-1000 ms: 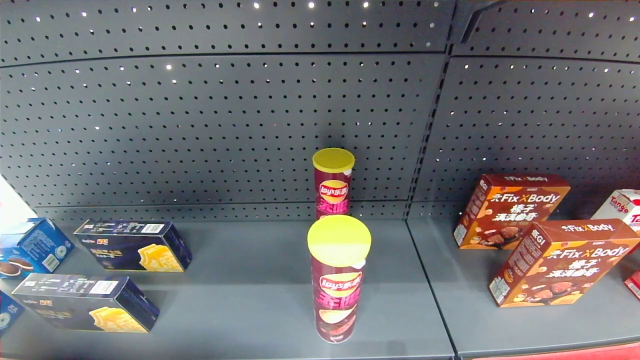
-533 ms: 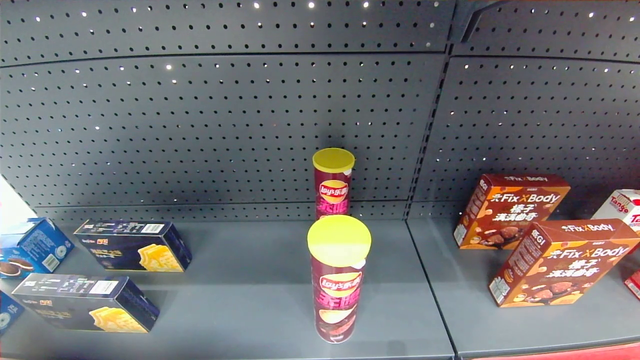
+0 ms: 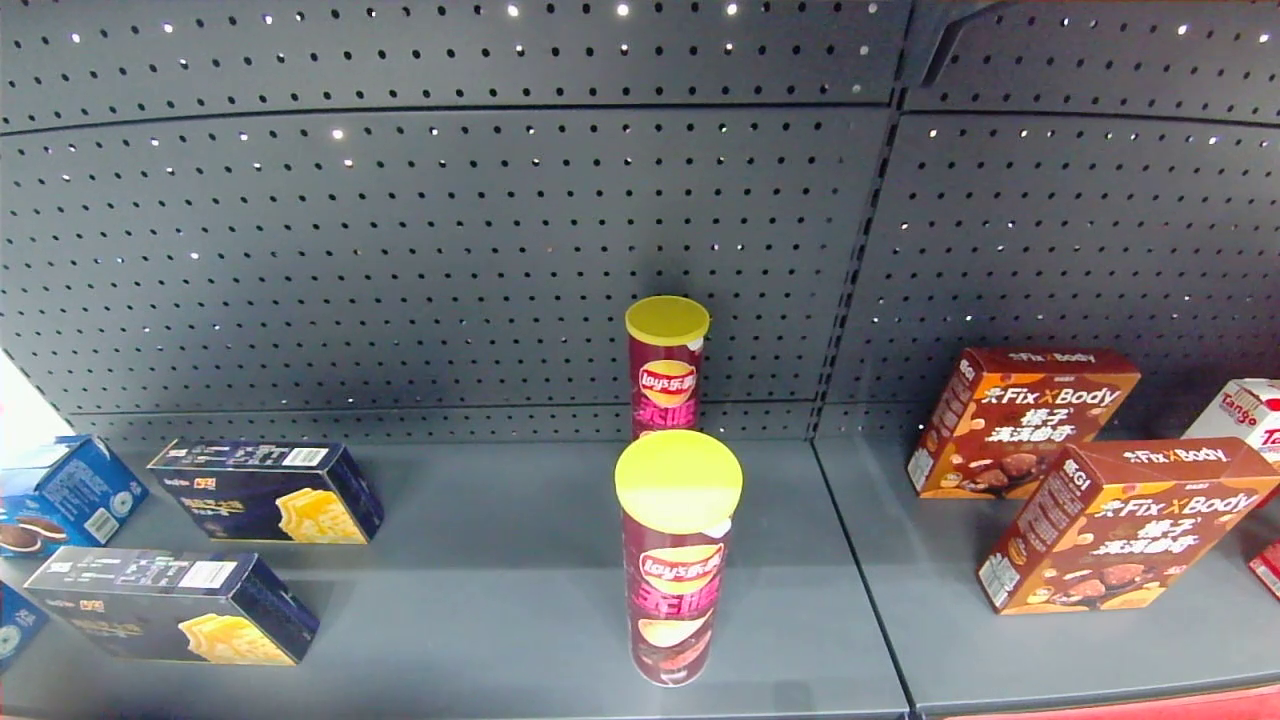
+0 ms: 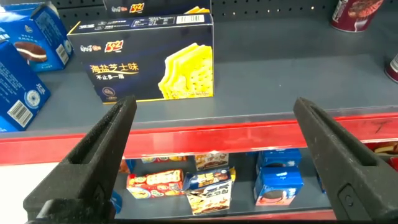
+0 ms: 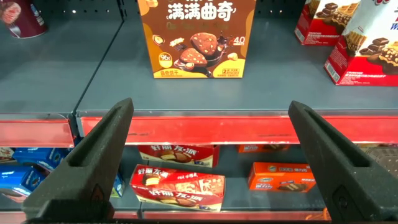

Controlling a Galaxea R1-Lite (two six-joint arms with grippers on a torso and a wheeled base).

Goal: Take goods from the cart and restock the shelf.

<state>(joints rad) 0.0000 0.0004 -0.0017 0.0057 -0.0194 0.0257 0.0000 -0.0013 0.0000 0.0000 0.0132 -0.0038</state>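
left gripper jaws spread wide, right gripper likewise

Grey metal shelf, red front edge, just ahead of left gripper and right gripper.

Straight ahead of left gripper: dark blue cracker box on its long side near the edge, second cracker box behind it. Off to its left: blue cookie boxes. Off to its right: front chip can upright, rear chip can behind it.

Straight ahead of right gripper: brown cookie box, face toward gripper, second brown box behind. To its right: red-and-white boxes.
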